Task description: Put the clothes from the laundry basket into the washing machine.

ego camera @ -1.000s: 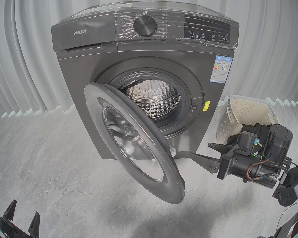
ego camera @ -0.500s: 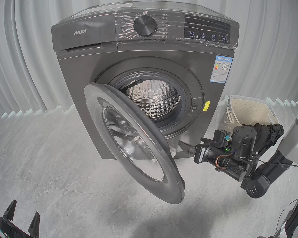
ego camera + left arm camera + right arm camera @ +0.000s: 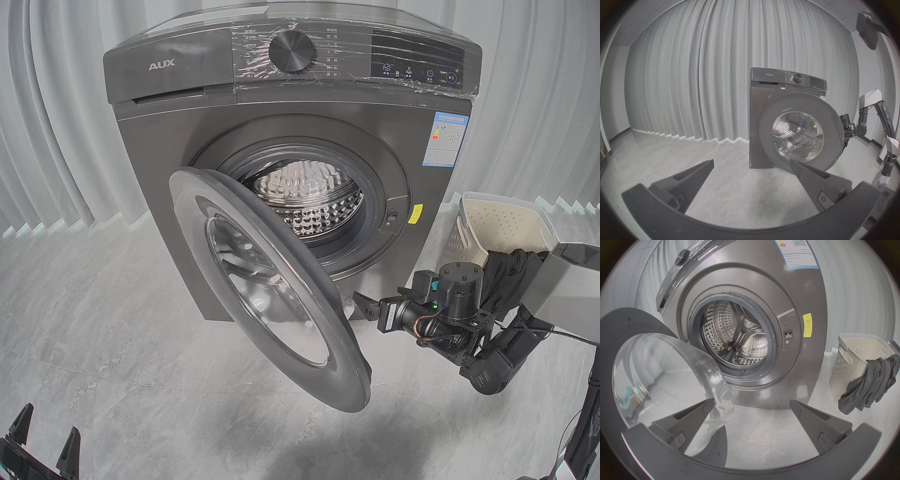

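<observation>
The washer [image 3: 287, 125] is standing with its door [image 3: 275, 300] hanging partly open, hinged on the robot's left. Its drum [image 3: 309, 194] is showing a bare, dimpled metal wall. Just beside the washer, on the robot's right, the basket [image 3: 500, 228] is sitting on the floor [image 3: 125, 350] and holding the dark clothes [image 3: 509, 278]. The clothes are bunching at its near side, draping over the rim and hanging down the outside wall. The right gripper [image 3: 365, 306] is hovering low near the washer's lower front, between the door's edge and the basket. It is facing the drum opening, with its fingers spread apart and gripping nothing. The left gripper [image 3: 47, 431] is sitting low on the robot's left, well apart from the washer, and its fingers are also spread and empty.
</observation>
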`<state>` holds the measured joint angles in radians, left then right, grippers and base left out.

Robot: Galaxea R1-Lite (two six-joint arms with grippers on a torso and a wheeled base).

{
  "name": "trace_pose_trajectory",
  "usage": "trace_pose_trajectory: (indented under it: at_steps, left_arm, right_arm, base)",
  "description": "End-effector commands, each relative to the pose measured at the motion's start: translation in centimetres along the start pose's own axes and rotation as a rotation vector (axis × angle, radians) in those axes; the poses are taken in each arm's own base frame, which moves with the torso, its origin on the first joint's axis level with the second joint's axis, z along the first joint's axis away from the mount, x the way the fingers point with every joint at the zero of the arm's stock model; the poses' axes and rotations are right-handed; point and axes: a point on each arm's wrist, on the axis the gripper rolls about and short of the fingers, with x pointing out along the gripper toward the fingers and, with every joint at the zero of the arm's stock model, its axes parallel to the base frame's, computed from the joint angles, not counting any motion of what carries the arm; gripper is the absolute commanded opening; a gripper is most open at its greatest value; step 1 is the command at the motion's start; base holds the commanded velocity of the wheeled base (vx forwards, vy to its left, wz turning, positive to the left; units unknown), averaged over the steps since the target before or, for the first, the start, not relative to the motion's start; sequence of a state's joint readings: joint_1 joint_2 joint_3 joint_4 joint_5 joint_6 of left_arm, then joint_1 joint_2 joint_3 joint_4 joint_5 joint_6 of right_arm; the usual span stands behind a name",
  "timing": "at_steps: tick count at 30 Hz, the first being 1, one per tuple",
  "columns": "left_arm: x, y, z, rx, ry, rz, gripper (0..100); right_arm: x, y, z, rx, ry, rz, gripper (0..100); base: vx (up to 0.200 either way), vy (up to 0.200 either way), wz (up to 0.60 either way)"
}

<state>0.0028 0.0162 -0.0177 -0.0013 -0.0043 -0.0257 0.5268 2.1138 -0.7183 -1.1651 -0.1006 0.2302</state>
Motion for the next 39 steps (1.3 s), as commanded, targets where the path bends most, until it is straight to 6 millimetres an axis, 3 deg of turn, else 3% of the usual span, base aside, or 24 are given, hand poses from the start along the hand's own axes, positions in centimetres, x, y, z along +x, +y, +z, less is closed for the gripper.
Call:
trace_pose_trajectory:
  at_steps: [1,9,19,22,25,31,39]
  left_arm:
    - [0.0,0.0,-0.5,-0.002,0.000,0.000,100]
    - [0.0,0.0,-0.5,-0.002,0.000,0.000,100]
    - [0.0,0.0,-0.5,0.001,0.000,-0.002,100]
    - [0.0,0.0,-0.5,0.001,0.000,-0.002,100]
    - [0.0,0.0,-0.5,-0.002,0.000,-0.002,100]
    - [0.0,0.0,-0.5,-0.005,0.000,-0.002,100]
    - [0.0,0.0,-0.5,-0.005,0.000,-0.002,100]
  right_arm:
    - [0.0,0.8,-1.0,-0.011,0.031,0.024,100]
    - [-1.0,2.9,-1.8,-0.018,0.052,0.092,100]
    - [-0.2,2.8,-1.2,-0.016,0.019,0.088,100]
    - [0.2,3.2,-1.3,-0.020,0.016,0.098,100]
    - [2.1,3.6,-1.8,-0.026,0.008,0.105,100]
    - [4.4,4.1,-3.1,-0.031,0.018,0.111,100]
    - [4.6,6.2,-3.9,-0.037,0.015,0.166,100]
  base:
    - [0.000,0.000,0.00]
    - [0.000,0.000,0.00]
    - [0.000,0.000,0.00]
    - [-0.200,0.000,0.00]
    - [-0.200,0.000,0.00]
    - [0.000,0.000,0.00]
    - [0.000,0.000,0.00]
